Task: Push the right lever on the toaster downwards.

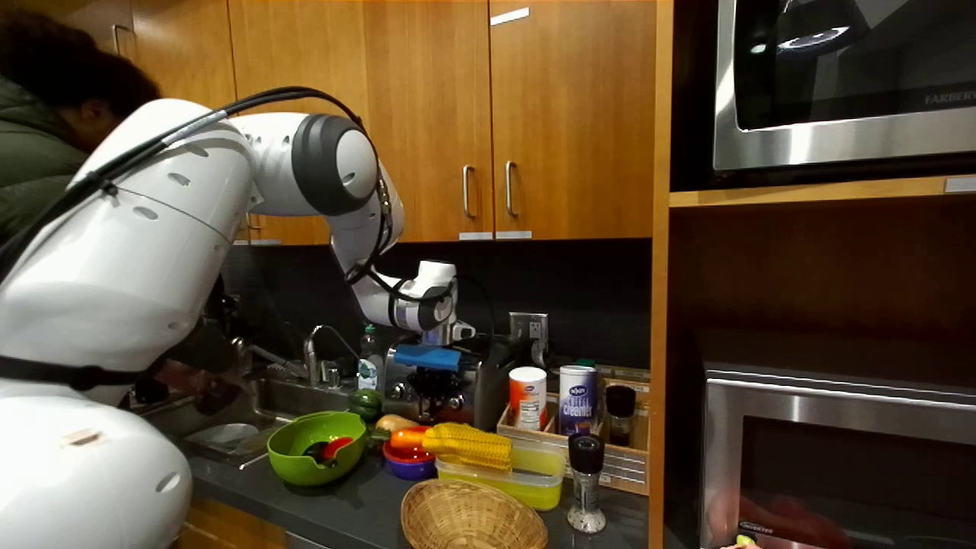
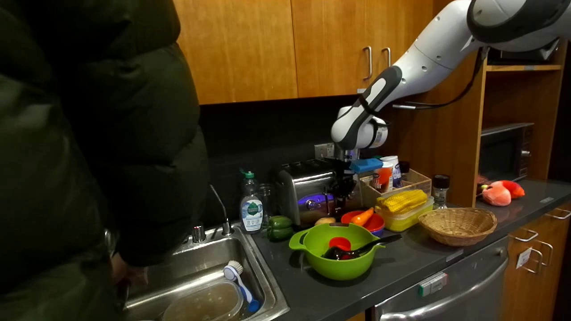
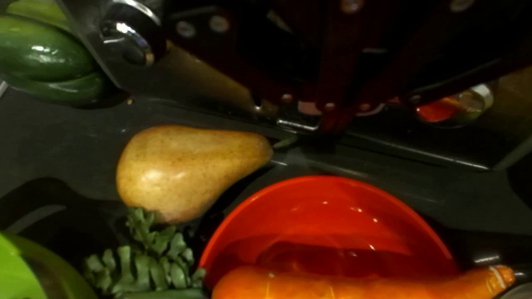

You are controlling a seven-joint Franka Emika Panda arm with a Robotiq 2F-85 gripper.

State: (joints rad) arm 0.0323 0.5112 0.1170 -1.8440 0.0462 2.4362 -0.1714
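The dark grey, shiny toaster (image 2: 308, 191) stands on the counter against the back wall. It also shows in an exterior view (image 1: 488, 393), partly behind the gripper. In the wrist view its front panel (image 3: 208, 77) fills the top, with a round knob (image 3: 133, 35) at left. My gripper (image 2: 341, 201) points down at the right half of the toaster's front, close to it; touching cannot be told. It shows too in an exterior view (image 1: 432, 410). In the wrist view the gripper's fingers (image 3: 328, 120) come together, with nothing seen between them. The right lever is hidden behind the gripper.
Before the toaster lie a pear (image 3: 187, 170), a red bowl (image 3: 324, 203) with a carrot (image 3: 353, 284), and a green bowl (image 2: 341, 267). A green pepper (image 2: 280, 228) and soap bottle (image 2: 251, 209) stand left. A wooden organizer (image 2: 417, 183) stands right. A person (image 2: 102, 156) is by the sink.
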